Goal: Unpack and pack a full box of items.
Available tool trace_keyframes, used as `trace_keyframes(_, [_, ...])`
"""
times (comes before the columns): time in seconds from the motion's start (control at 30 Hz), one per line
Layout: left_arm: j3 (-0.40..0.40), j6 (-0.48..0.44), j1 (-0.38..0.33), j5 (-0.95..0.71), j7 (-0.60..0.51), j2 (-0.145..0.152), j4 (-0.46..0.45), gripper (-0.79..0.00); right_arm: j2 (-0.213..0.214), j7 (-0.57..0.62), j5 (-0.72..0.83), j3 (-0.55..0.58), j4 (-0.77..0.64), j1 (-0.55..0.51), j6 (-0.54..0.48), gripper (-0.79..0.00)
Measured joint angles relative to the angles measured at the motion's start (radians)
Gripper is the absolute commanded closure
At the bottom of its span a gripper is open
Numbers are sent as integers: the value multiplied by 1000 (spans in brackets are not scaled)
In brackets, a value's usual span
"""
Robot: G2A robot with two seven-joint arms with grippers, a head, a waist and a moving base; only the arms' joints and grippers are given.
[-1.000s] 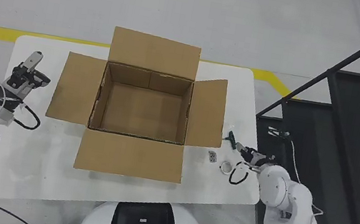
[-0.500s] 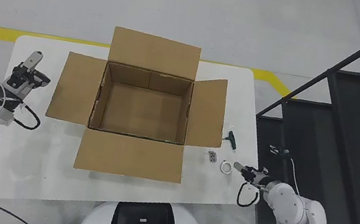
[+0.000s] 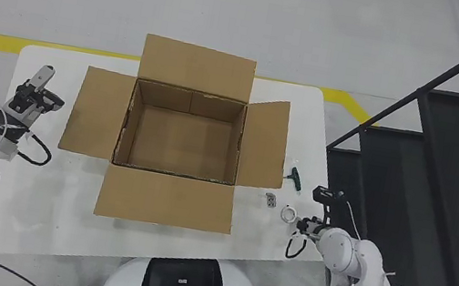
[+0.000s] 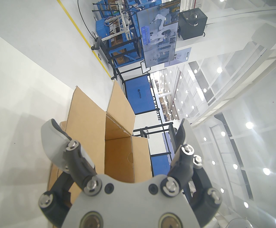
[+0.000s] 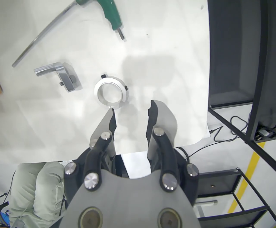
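An open cardboard box stands in the middle of the white table, its flaps spread and nothing inside. To its right lie a green-handled tool, a small metal block and a metal ring. My right gripper hovers half closed and holds nothing, just right of the ring near the table's front right corner. In the right wrist view, the right gripper is close to the ring, with the block and the tool beyond. My left gripper is open by the table's left edge and faces the box.
A black metal rack stands just off the table's right edge, close to my right arm. The table's front edge lies under the right gripper. Bare tabletop lies in front of the box and to its left.
My right gripper has drawn back from the green-handled tool toward the table's front right corner, then shifted a little toward the ring. The left arm has not moved.
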Motion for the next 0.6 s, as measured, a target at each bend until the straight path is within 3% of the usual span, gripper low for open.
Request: trace_keyframes(0.6, [0, 0, 0, 0, 0, 0, 0, -785, -3, -53, 39, -63, 102, 64, 53, -206])
